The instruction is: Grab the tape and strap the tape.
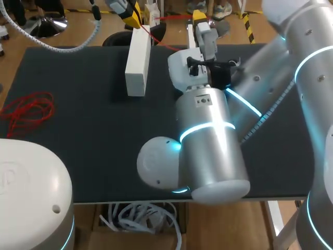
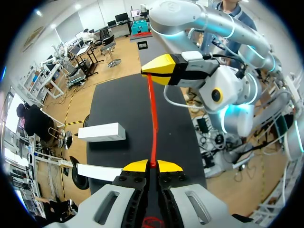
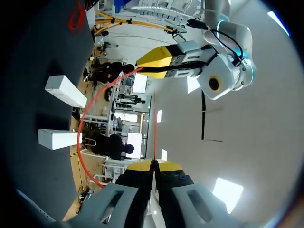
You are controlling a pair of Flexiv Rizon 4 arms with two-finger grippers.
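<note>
1. Black bench (image 1: 78, 104): holds a white block (image 1: 136, 57) mid-far, likely the thing to strap.
2. Left gripper (image 2: 152, 164), right gripper (image 3: 153, 164): both clamped shut on the tape (image 2: 153, 114), above the far edge.
3. Thin red tape: runs slack between them, ready for wrapping.

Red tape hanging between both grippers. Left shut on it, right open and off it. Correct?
Not quite: the right gripper is not open. The right wrist view shows its yellow tips shut on the tape, which runs straight out from between them. The rest stands: the tape is red and hanging between both grippers, and the left gripper is shut on it.
</note>
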